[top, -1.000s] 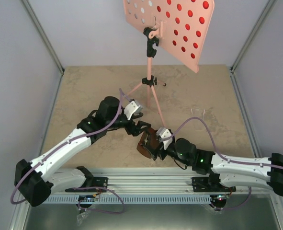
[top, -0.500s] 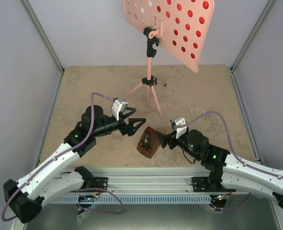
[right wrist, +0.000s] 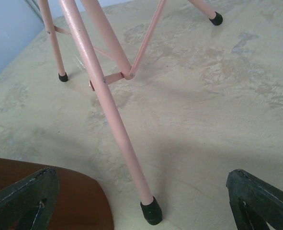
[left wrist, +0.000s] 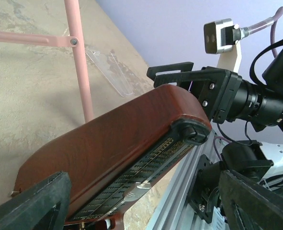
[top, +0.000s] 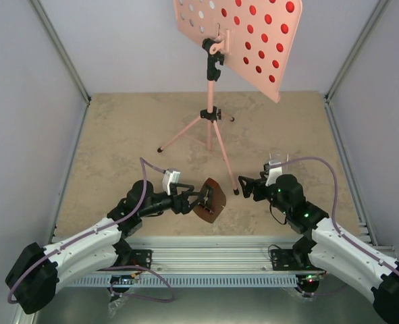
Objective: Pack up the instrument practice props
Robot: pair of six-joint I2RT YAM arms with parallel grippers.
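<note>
The pink music stand (top: 213,128) stands on its tripod at the middle of the table (top: 118,135). Its hole-dotted desk (top: 236,37) is tilted at the top of the overhead view. Red from the red music sheet (top: 252,10) shows through the holes on the right part of the desk, and the holes at the upper left look pale.

The small brown metronome (top: 209,200) sits low in the middle of that view, near the front rail (top: 213,260) and just left of the stand's nearest black foot (top: 236,192). I cannot tell whether it is upright or tipped over.

The left end effector (top: 194,200) reaches in from the lower left and is at the metronome's left side. In the left wrist view its two black fingers (left wrist: 31,201) are spread wide at the bottom corners. The metronome (left wrist: 117,158) fills the space between and beyond them and is not clamped; I cannot tell whether either finger touches it.

The right end effector (top: 245,187) is just right of that foot with its fingers apart, and it holds nothing. In the right wrist view the pink leg (right wrist: 117,124) comes down between the spread fingers (right wrist: 261,196), and a brown corner of the metronome (right wrist: 79,201) shows at the lower left.

A clear plastic piece (top: 278,160) lies on the table behind the right wrist.
</note>
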